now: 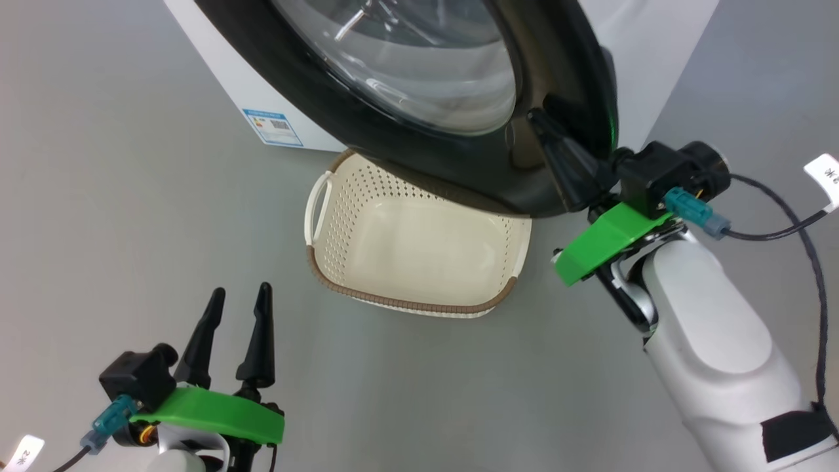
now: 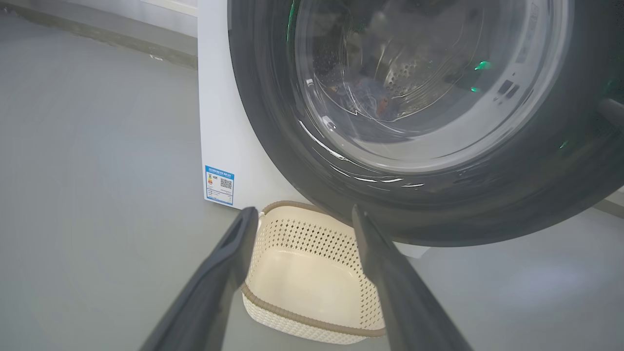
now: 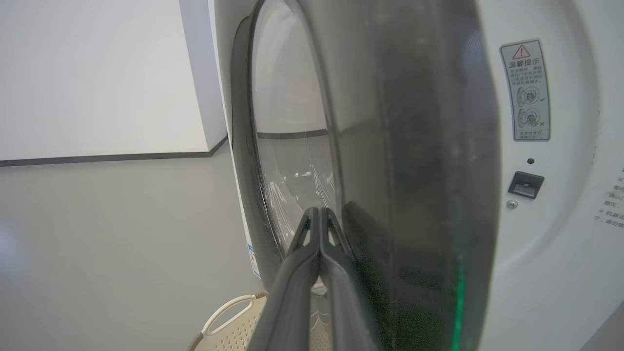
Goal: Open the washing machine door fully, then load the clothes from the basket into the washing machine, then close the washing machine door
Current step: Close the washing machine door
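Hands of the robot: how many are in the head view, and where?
2. The left hand is at the lower left, open. The right hand is at the right, shut, by the edge of the washing machine door.

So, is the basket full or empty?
Empty. The basket shows its bare cream bottom in both the head view and the left wrist view, and nothing lies in it.

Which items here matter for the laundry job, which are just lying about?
Job: washing machine door, washing machine, basket, clothes dimly behind the glass, right gripper, shut, at the door.
Not needed: blue label, warning sticker, left gripper, open, away from the door.
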### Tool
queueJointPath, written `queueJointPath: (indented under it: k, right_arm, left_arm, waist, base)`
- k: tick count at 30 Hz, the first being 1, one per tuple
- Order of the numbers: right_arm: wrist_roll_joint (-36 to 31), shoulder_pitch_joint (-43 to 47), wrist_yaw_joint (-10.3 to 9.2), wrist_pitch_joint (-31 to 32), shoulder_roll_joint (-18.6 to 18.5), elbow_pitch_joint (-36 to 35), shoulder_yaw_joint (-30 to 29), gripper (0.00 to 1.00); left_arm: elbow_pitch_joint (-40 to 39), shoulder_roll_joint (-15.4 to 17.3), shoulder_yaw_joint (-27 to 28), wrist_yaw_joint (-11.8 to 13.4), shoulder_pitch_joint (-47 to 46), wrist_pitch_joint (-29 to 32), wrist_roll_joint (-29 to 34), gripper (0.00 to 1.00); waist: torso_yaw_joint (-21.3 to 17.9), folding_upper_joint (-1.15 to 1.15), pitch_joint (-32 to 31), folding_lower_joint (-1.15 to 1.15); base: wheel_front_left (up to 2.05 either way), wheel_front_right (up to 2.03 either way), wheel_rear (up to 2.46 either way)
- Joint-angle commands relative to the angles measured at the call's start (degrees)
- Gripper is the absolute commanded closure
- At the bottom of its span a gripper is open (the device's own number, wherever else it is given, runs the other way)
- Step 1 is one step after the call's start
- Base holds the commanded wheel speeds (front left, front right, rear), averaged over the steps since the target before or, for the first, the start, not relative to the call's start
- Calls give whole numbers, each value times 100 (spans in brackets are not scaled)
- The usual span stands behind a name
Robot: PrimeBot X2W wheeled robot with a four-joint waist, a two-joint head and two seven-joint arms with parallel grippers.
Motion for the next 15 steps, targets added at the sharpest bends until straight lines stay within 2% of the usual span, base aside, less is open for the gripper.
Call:
queueJointPath:
  k: [1, 15]
  right_arm:
    - [-68, -182, 8, -26, -2, -146, -22, 100]
    - [-248, -815, 8, -26, -308, -52, -178, 100]
  left_arm:
    - [-154, 119, 168, -14, -169, -37, -35, 0]
    - [-274, 129, 26, -14, -384, -37, -145, 0]
  waist:
    - [9, 0, 108, 0]
    - [96, 0, 590, 0]
  base:
    - [0, 0, 0]
    - [0, 0, 0]
